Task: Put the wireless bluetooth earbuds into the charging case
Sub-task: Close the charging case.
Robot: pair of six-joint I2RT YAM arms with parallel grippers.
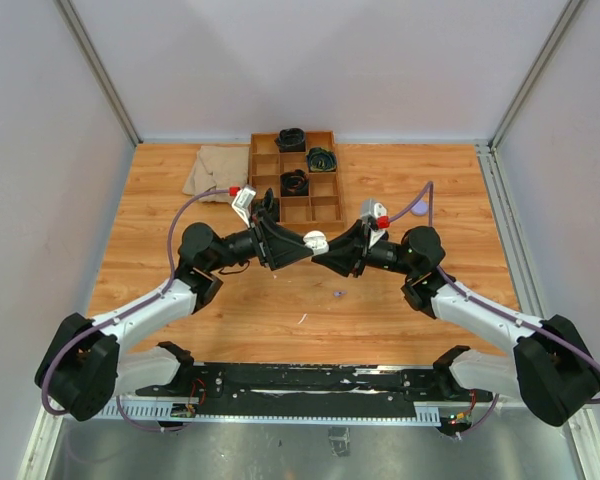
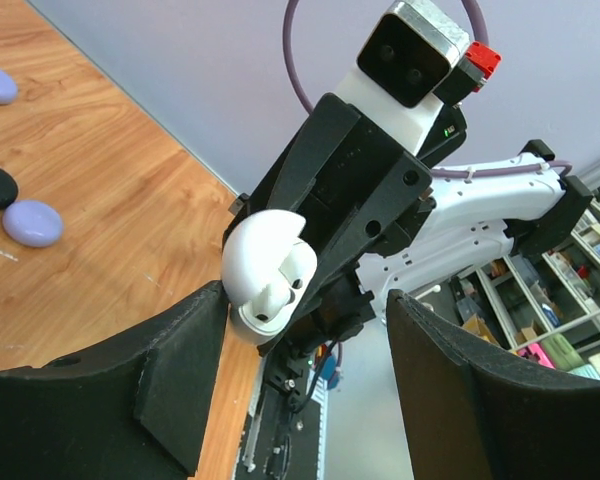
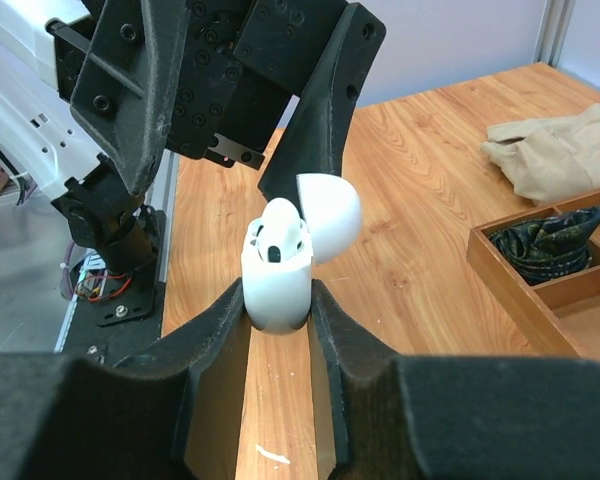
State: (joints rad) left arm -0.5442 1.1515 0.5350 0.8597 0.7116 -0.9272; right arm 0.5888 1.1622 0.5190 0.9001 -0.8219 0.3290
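Your right gripper (image 3: 278,298) is clamped on the white charging case (image 3: 277,272), held up over the middle of the table, just short of the wooden tray's (image 1: 252,185) near edge, with its lid (image 3: 332,215) flipped open. A white earbud (image 3: 278,235) appears to sit in the well, though I can't tell if it's fully seated. Your left gripper (image 2: 305,310) hangs right at the case, fingers apart, nothing between them. Careful here: a left finger catching the lid could twist the case in the right grip, or knock it loose. Push the lid down on a proud bud and it jams or pops out. What looks like a tiny lilac bud (image 1: 337,294) lies on the table below, toward the near edge.
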